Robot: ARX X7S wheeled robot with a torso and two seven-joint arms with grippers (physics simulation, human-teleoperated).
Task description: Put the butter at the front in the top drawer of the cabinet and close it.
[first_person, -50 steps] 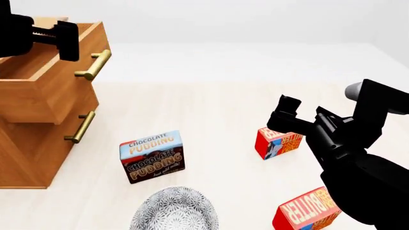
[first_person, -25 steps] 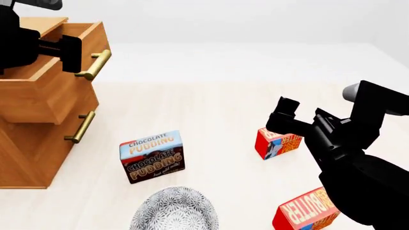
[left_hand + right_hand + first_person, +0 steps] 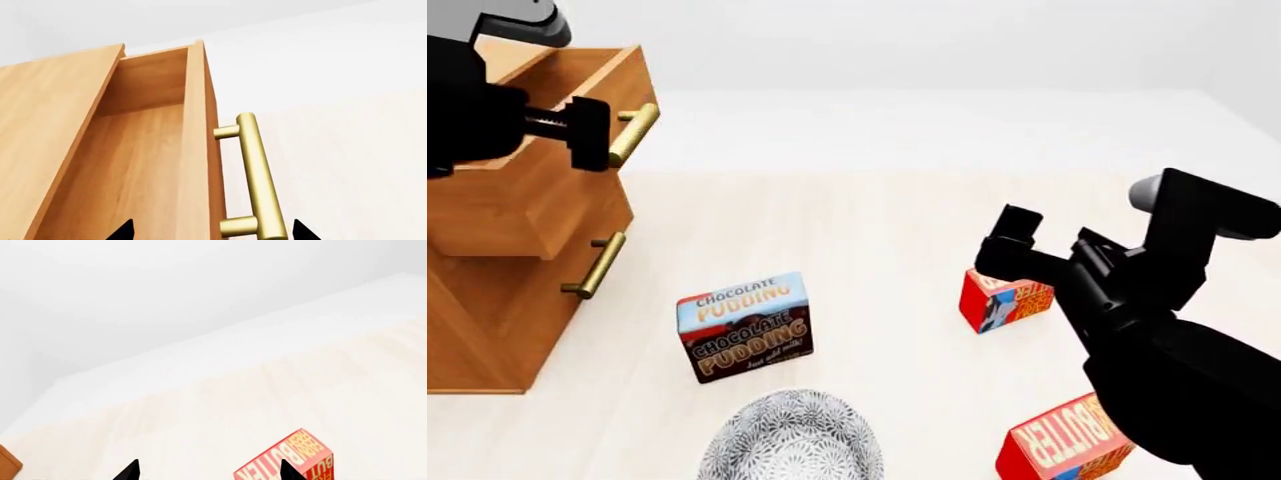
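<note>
1. I see the front butter at 5 o'clock, on the table.
2. My right gripper hovers released over the second butter carton.
3. My left gripper, spread, is beside the open top drawer handle, at 10 o'clock.

Your cabinet and its top drawer: orange-brown wood grain, brass bar handles. Pudding box: brown with blue top band, cream lettering. Both butter cartons, far and near: red-orange, yellow lettering, blue corner on the far one. Bowl: white with fine grey mottled pattern. Both your arms: black. Floor: pale cream.
</note>
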